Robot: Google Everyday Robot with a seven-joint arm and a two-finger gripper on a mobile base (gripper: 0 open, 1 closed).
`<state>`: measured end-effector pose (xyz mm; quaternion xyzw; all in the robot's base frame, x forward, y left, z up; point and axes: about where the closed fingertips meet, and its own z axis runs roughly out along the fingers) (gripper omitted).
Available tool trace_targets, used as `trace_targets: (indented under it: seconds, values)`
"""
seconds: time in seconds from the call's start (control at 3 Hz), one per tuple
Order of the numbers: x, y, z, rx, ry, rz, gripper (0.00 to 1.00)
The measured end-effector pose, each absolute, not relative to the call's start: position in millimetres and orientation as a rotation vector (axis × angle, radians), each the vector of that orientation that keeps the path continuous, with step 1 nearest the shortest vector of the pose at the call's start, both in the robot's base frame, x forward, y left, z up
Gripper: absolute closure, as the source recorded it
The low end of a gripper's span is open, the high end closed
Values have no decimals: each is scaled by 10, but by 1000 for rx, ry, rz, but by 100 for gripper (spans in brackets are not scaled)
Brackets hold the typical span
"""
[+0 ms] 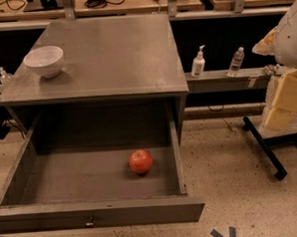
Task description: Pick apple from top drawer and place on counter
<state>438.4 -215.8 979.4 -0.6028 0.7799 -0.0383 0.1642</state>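
The apple point(141, 161) is small, round and red-orange. It lies on the floor of the open top drawer point(98, 213), right of the middle and near the right wall. The drawer is pulled far out, and its flat front panel has a small metal knob point(89, 223). Above it is the grey-brown counter point(115, 57). My gripper is open and in view. It shows with a white rounded part of my arm point(291, 33) at the right edge, far from the apple.
A white bowl point(44, 60) stands on the counter's left side. A pump bottle point(198, 63) and a water bottle point(236, 61) stand on a low ledge to the right. My yellow gripper fingers are above a black-legged stand point(264, 147) at the right. A wooden workbench point(132, 1) with cables runs behind.
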Motion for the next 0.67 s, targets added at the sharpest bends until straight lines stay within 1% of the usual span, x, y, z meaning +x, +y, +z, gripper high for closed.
trace_targets:
  seconds: [0.33,0.67]
  values:
    - [4393,-2104,9775,-1745,2213,-106,0]
    - [4502,-1654,9595,-1940,2128,-88,0]
